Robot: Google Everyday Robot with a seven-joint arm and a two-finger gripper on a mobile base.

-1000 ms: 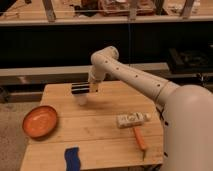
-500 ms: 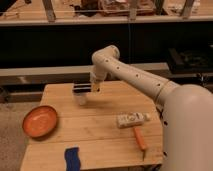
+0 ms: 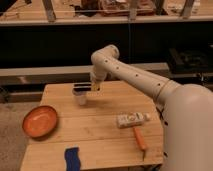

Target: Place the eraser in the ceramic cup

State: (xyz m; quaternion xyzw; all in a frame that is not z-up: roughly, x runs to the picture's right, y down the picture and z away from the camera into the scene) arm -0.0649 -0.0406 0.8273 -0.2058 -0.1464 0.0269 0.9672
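Note:
The ceramic cup (image 3: 80,99), small and whitish-grey, stands upright on the far left part of the wooden table (image 3: 100,137). The eraser (image 3: 79,90), a dark block, lies level across the cup's rim or just above it; I cannot tell if it touches. My gripper (image 3: 94,87) is at the eraser's right end, right of and slightly above the cup, with the white arm reaching in from the right.
An orange shallow bowl (image 3: 40,121) sits at the table's left edge. A blue wavy-edged piece (image 3: 72,158) lies near the front edge. A white remote-like object (image 3: 131,119) and an orange-handled tool (image 3: 140,139) lie to the right.
The gripper and eraser have stayed at about the same height. Everything else is where it was.

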